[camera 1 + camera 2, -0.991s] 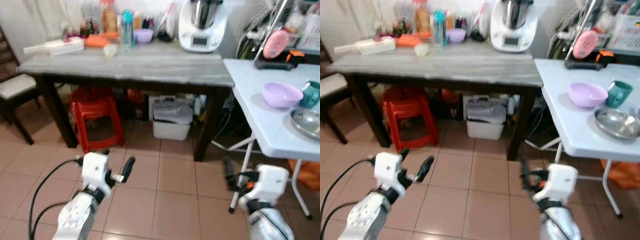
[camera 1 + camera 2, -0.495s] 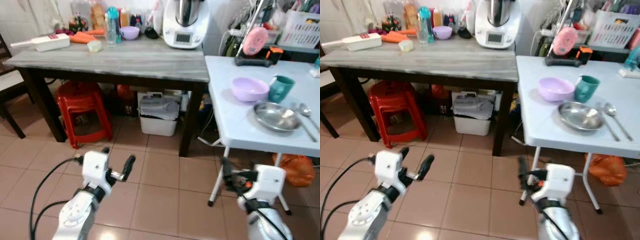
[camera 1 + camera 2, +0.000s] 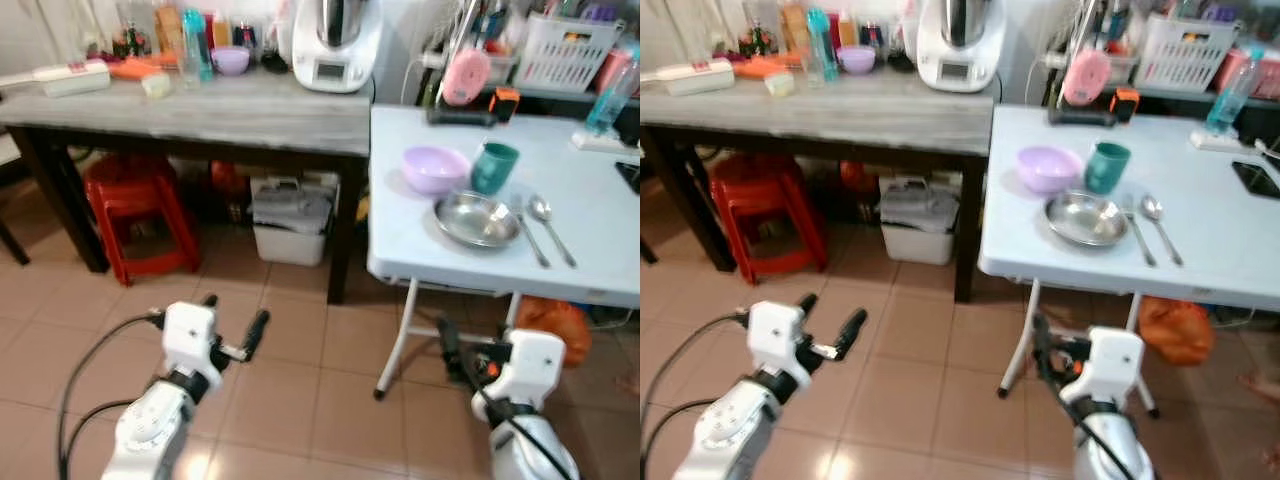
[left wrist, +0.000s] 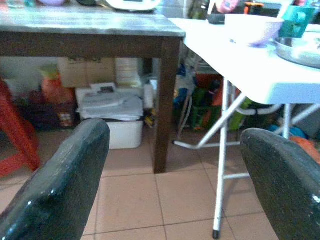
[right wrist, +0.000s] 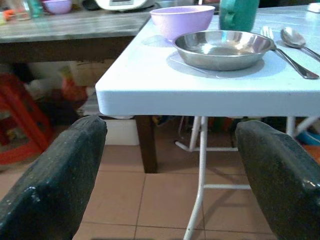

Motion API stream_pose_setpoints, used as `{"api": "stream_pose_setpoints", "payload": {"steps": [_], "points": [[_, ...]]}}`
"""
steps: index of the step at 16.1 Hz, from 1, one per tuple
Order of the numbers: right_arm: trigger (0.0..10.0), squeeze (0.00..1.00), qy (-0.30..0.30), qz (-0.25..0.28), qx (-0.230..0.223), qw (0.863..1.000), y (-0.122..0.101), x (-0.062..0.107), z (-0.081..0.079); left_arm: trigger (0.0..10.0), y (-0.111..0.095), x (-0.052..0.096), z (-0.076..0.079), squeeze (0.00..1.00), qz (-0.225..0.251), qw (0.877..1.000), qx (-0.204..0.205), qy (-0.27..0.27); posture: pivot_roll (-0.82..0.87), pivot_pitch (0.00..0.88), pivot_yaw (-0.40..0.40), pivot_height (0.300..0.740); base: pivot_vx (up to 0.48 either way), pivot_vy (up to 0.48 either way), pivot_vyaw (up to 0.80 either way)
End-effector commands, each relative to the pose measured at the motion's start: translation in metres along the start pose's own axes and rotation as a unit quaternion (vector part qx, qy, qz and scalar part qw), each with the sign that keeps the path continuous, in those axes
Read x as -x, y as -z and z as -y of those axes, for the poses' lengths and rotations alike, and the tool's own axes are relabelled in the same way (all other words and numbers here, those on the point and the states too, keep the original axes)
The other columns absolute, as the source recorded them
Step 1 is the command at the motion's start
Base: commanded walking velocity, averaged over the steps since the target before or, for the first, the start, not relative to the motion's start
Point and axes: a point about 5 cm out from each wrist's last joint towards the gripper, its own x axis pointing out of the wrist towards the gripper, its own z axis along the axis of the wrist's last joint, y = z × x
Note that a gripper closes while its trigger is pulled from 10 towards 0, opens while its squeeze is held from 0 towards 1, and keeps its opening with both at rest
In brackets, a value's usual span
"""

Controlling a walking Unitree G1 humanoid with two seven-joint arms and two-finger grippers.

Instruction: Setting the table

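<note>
1. On the white folding table (image 3: 600, 240): shiny round steel plate (image 3: 477, 219), lilac plastic bowl (image 3: 433, 168), teal mug (image 3: 493, 166), spoon (image 3: 549, 222).
2. Right gripper (image 5: 170, 165), fingers spread and empty, sits before the table edge, plate lower and beyond.
3. Left gripper (image 4: 175, 165) is open too, well apart.

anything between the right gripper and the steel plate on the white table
Nothing visible blocks it. The right gripper, open, is in front of the white table edge; the steel plate sits just beyond, below finger height.
</note>
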Motion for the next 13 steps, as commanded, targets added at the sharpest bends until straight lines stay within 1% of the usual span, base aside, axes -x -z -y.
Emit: {"api": "stream_pose_setpoints", "payload": {"steps": [1, 4, 6, 9, 11, 12, 13], "points": [[10.0, 0.0, 0.008, 0.006, 0.009, 1.0, -0.0047, -0.0021, 0.005, 10.0, -0.0021, -0.0035, 0.0044, 0.0, 0.003, 1.0, 0.002, 0.007, 0.01, 0.0, -0.016, 0.74, 0.0, -0.401, 0.0], [10.0, 0.0, 0.008, 0.006, 0.01, 1.0, -0.0047, -0.0019, 0.0055, 10.0, -0.0031, -0.0041, 0.0056, 0.0, 0.011, 1.0, 0.007, 0.007, 0.0, 0.0, -0.017, 0.74, 0.0, -0.402, 0.0], [10.0, 0.0, 0.008, 0.006, 0.01, 1.0, -0.0047, -0.0013, 0.0057, 10.0, -0.0055, -0.0036, 0.0055, 0.0, 0.022, 1.0, 0.016, 0.004, 0.0, 0.0, -0.017, 0.74, 0.0, 0.0, 0.0], [10.0, 0.0, 0.011, 0.012, 0.01, 1.0, -0.0073, -0.0012, 0.0063, 10.0, -0.0083, -0.0038, 0.0068, 0.0, 0.027, 0.999, 0.012, 0.019, 0.0, 0.0, -0.017, 0.74, 0.0, 0.0, 0.0], [10.0, 0.0, 0.008, 0.024, 0.02, 0.999, -0.0105, -0.0015, 0.0071, 10.0, -0.0105, -0.0036, 0.009, 0.0, 0.035, 0.998, 0.033, 0.029, 0.0, 0.0, -0.018, 0.74, 0.0, 0.0, 0.0], [10.0, 0.0, 0.009, 0.024, 0.021, 0.999, -0.0107, -0.0015, 0.0074, 10.0, -0.0096, -0.0031, 0.0105, 0.0, 0.034, 0.998, 0.046, 0.038, 0.0, 0.0, -0.018, 0.74, 0.277, 0.0, 0.0], [10.0, 0.0, 0.009, 0.024, 0.021, 0.999, -0.0108, -0.0015, 0.0075, 10.0, -0.0095, -0.0029, 0.0109, 0.0, 0.033, 0.997, 0.049, 0.04, 0.0, 0.0, -0.018, 0.74, 0.277, 0.0, 0.0]]}}
